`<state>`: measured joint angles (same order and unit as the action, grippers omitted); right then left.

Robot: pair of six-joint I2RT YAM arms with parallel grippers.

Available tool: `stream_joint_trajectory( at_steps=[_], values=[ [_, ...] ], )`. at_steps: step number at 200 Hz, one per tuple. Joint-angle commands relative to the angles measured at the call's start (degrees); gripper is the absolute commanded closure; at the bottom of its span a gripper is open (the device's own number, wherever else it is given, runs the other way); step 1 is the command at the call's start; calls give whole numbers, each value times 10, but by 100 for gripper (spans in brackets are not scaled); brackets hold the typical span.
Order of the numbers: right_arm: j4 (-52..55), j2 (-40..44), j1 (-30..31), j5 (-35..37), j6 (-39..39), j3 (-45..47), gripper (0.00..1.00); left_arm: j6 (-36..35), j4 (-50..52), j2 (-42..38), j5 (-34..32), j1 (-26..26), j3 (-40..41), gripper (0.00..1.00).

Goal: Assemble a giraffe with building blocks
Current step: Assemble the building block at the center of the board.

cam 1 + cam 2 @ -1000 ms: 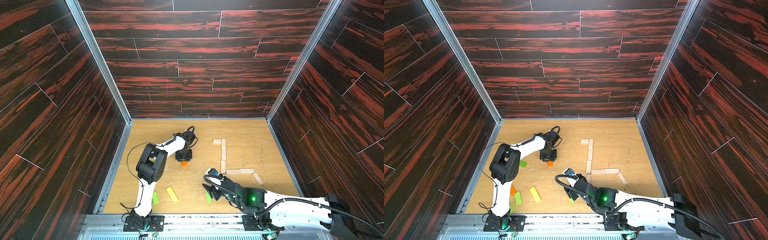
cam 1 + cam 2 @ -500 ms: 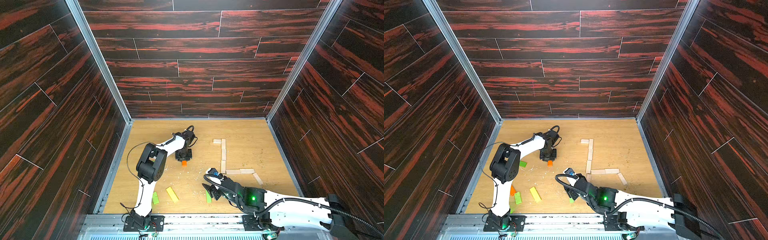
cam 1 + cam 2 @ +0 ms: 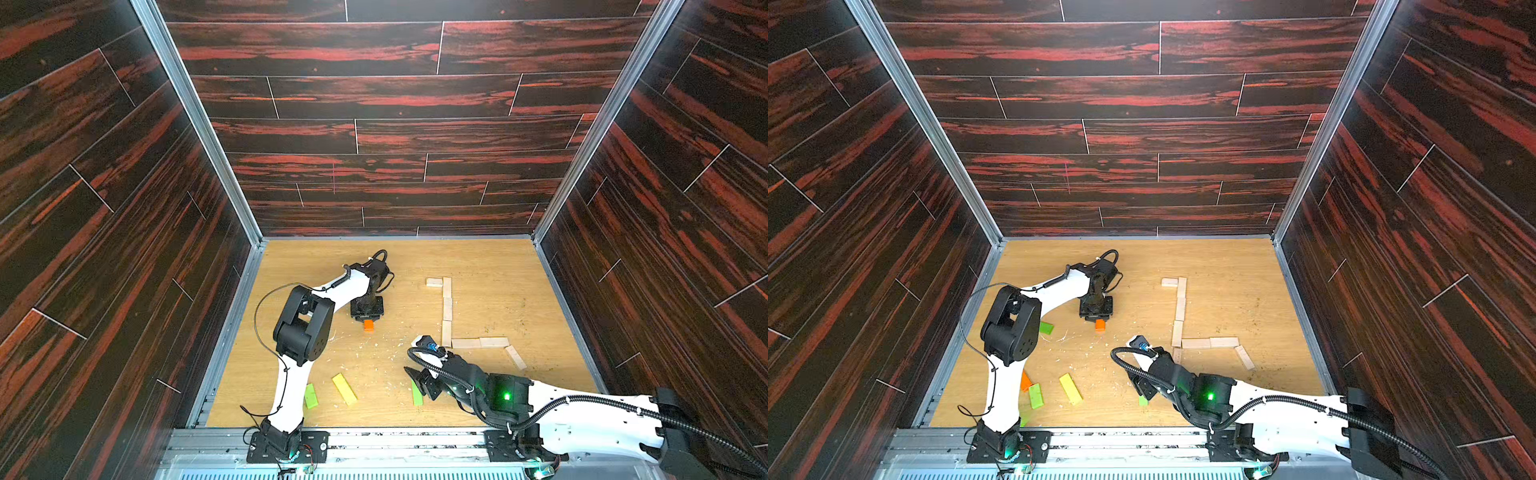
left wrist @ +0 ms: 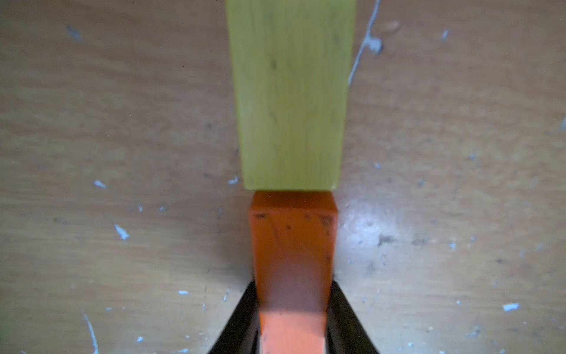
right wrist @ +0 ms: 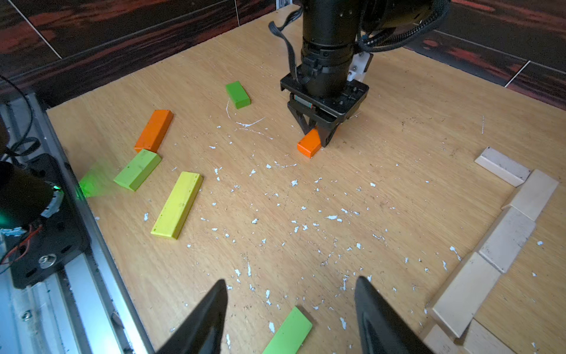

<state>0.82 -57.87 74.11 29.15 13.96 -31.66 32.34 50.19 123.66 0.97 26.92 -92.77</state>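
The orange painted wooden block [image 5: 309, 144] sits on the wooden table [image 3: 498, 266], pinched in my left gripper [image 5: 315, 135], a yellow block right against its end, while my right gripper [image 5: 291, 283] stands spread above a flat green wooden plank [image 5: 289, 332] near the front edge.

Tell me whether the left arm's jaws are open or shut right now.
Shut on the orange block: in the left wrist view both black jaws press against its sides, no gap showing.

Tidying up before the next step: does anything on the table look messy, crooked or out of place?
White flecks are strewn over the table, like chipped paint. At the end of the pale plank row, the last plank lies slanted rather than in line, though that may be intended.
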Motion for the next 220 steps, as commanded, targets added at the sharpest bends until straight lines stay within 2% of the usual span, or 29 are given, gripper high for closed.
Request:
stream_joint_trajectory(
  at_steps=[1, 73, 148, 193, 220],
  values=[
    [-9, -6, -4, -1, 4, -9, 34, -9, -7, 37, -5, -6, -2, 75],
    [-11, -10, -7, -5, 3, -9, 34, -11, -6, 37, -10, -9, -1, 73],
    [-13, -13, -8, -7, 4, -9, 34, -12, -3, 8, -17, -9, 4, 48],
    [-13, -14, -9, -7, 5, -11, 34, -22, 10, -28, -18, -9, 1, 42],
    [-13, -14, -8, -8, 5, -15, 34, -27, 13, -84, -15, -7, 15, 39]
  ],
)
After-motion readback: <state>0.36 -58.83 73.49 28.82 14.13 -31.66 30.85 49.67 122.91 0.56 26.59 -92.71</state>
